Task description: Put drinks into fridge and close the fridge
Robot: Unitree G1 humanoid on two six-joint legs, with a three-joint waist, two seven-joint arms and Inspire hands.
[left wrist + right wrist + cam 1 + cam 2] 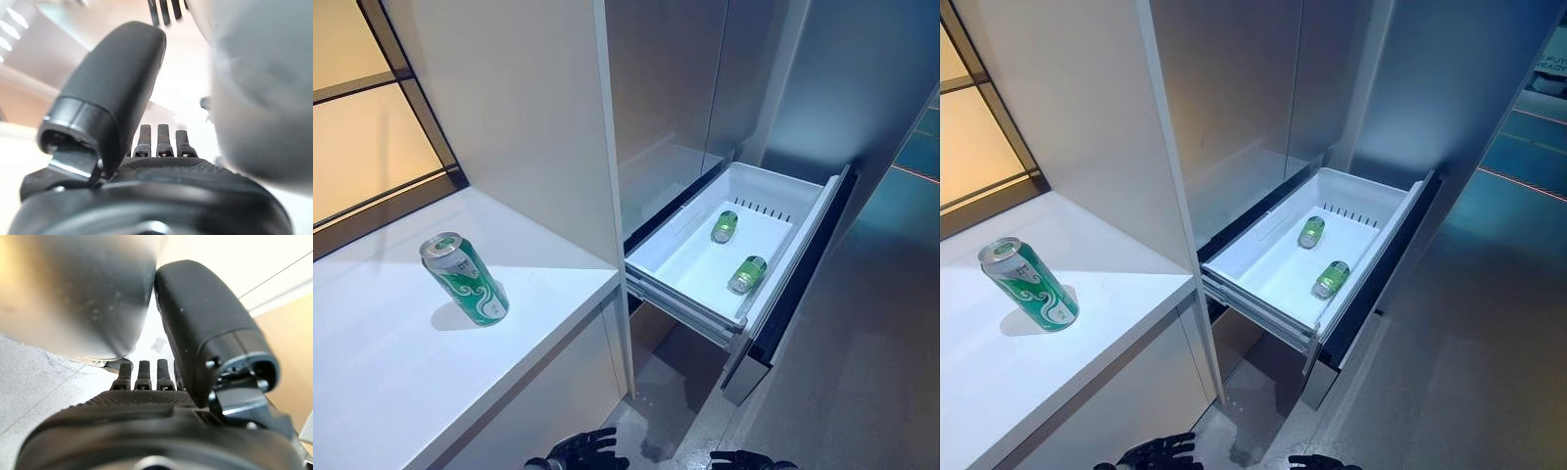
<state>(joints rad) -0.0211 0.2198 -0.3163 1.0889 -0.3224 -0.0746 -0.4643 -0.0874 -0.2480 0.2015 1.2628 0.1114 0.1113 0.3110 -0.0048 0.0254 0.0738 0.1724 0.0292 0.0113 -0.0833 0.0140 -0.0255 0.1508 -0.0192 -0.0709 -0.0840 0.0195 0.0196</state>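
Observation:
A green drink can (463, 279) stands upright on the white counter (391, 382) at the left. The fridge's white drawer (681, 297) is pulled out to the right of the counter. Two more green cans lie on their sides in it, one toward the back (725, 226) and one nearer the front (747, 274). My left hand (582, 450) and right hand (744, 460) hang low at the bottom edge, well below the counter and drawer. The wrist views show each hand, the left (112, 93) and the right (205, 328), with straight fingers and nothing held.
A tall white cabinet panel (529, 117) rises between the counter and the fridge's open compartment (666, 108). The drawer's dark front (803, 284) juts out over the grey floor (862, 372). A window (362, 127) lies behind the counter at the left.

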